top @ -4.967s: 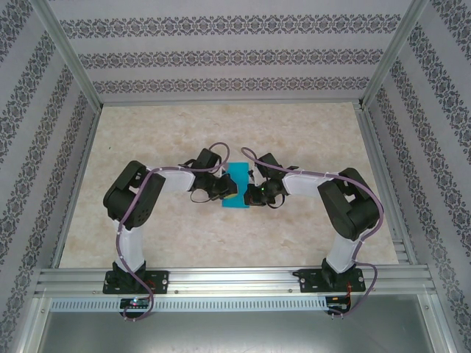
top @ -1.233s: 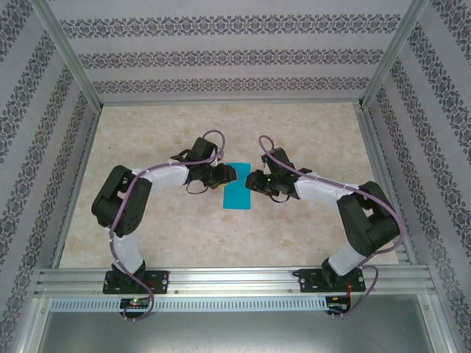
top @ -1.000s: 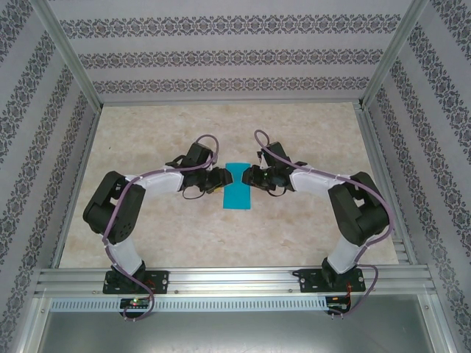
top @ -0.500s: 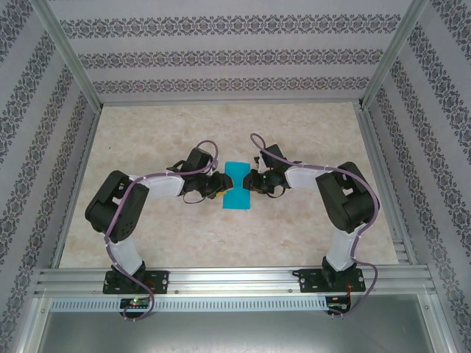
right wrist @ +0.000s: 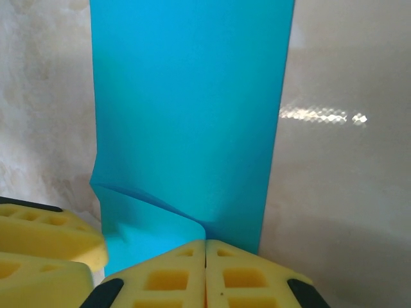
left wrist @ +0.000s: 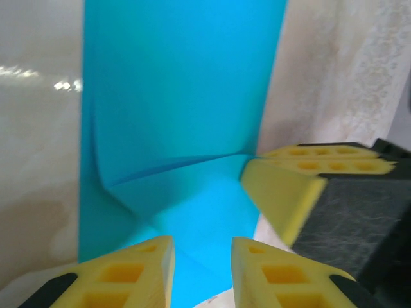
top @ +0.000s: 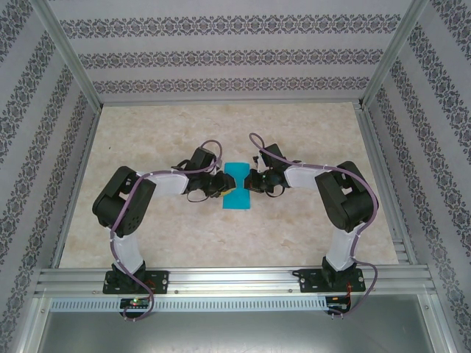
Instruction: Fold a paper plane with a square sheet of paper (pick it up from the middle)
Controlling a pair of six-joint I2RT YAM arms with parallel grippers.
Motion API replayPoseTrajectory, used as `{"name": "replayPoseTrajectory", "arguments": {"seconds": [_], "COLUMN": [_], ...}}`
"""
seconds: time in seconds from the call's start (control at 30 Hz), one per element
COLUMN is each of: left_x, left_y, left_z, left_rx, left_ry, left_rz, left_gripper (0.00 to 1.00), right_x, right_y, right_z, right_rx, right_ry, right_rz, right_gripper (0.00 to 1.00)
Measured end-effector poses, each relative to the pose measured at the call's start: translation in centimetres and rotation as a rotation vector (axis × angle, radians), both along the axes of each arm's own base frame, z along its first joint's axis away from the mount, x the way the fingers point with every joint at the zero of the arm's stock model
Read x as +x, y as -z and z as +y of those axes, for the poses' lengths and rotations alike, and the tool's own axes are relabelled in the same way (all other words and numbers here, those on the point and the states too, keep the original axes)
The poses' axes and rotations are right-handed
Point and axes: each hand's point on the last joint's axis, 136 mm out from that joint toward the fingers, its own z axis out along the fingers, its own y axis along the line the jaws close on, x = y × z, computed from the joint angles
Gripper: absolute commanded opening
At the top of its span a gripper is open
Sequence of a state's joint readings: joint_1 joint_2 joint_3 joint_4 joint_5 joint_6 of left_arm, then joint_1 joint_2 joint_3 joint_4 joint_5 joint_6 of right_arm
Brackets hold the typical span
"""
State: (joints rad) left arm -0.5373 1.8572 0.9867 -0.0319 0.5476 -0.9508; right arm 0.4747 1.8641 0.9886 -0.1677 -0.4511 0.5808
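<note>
Top external: paper (top: pixel 237 197) lies lengthwise, near-to-far.

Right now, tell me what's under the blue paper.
The beige table shows around the paper, which lies on it. What's directly beneath is covered.

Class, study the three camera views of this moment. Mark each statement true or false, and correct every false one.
1. The square sheet of paper is teal-blue. True.
2. The paper lies perfectly flat. False: a raised crease runs across it near the grippers.
3. The right gripper has its fingers wide apart. False: they are pressed together at the paper's edge.
4. The left gripper has a gap between its fingers. True.
5. Both grippers work from the same side of the paper. False: they face each other across it.
</note>
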Motion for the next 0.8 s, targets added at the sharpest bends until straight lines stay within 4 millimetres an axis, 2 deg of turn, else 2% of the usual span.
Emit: {"name": "replayPoseTrajectory", "arguments": {"seconds": [0.13,0.33,0.53,0.8], "left_x": [0.8,1.5,1.5,0.6], "left_y": [-0.8,-0.6,-0.4,-0.3], "left_z": [-0.4,-0.6,-0.4,0.4], "left_rx": [-0.010,0.003,0.011,0.025], "left_ry": [-0.001,0.009,0.007,-0.003], "left_rz": [-0.031,-0.054,-0.068,-0.076], "left_gripper": [0.28,0.27,0.28,0.31], "right_x": [0.1,0.0,0.1,0.1], "right_y": [0.1,0.3,-0.1,0.0], "right_z": [-0.1,-0.5,-1.0,-1.1], "right_rx": [-0.007,-0.021,-0.026,-0.030], "right_ry": [0.004,0.014,0.028,0.031], "right_rz": [-0.003,-0.010,-0.026,-0.027], "right_gripper": [0.07,0.07,0.07,0.07]}}
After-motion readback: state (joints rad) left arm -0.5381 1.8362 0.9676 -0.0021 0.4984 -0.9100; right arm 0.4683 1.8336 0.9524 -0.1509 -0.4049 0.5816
